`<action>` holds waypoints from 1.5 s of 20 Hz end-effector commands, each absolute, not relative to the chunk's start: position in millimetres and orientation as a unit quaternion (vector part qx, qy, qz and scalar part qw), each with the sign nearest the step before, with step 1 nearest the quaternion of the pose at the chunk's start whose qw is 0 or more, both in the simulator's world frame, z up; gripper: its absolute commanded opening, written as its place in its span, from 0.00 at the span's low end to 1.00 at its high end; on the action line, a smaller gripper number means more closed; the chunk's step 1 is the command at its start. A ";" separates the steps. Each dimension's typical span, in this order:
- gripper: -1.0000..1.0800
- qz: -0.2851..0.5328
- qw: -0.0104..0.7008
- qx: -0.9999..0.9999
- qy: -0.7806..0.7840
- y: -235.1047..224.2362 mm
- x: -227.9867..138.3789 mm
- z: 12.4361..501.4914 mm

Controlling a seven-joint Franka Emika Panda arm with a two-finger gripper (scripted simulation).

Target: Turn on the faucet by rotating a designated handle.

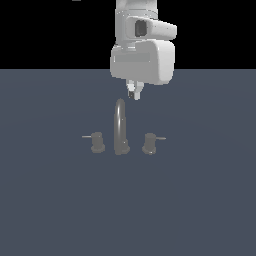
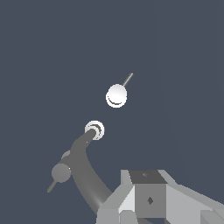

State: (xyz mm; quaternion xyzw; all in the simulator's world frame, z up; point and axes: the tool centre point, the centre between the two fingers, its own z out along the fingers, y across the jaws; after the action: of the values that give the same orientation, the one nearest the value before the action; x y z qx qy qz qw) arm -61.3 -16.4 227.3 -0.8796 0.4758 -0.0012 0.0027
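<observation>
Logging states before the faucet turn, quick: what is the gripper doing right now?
Gripper: above the faucet, holding nothing; open or closed cannot be told.

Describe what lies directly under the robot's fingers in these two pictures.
The fingers hang to the side of the faucet spout. Under them lies plain dark floor. The handle sits off to the exterior view's right, untouched. Nothing is hidden there.

You have open surface (image 1: 200, 200) all around the handle (image 1: 150, 143) on the exterior view's right. The spout (image 1: 119, 125) stands just beside it, left of the gripper (image 1: 134, 93) in that view, not blocking a straight drop.
</observation>
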 end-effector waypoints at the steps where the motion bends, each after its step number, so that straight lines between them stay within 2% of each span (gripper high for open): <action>1: 0.00 -0.001 0.003 -0.864 0.503 -22.7 -49.5 209.9; 18: 0.00 -0.001 -0.001 -0.741 0.671 -86.1 15.7 96.0; 30: 0.00 0.000 0.000 -0.694 0.720 -112.4 31.1 61.0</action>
State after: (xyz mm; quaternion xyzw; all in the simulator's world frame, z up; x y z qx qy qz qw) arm 44.6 -95.7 85.2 -0.7052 0.7088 -0.0132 0.0136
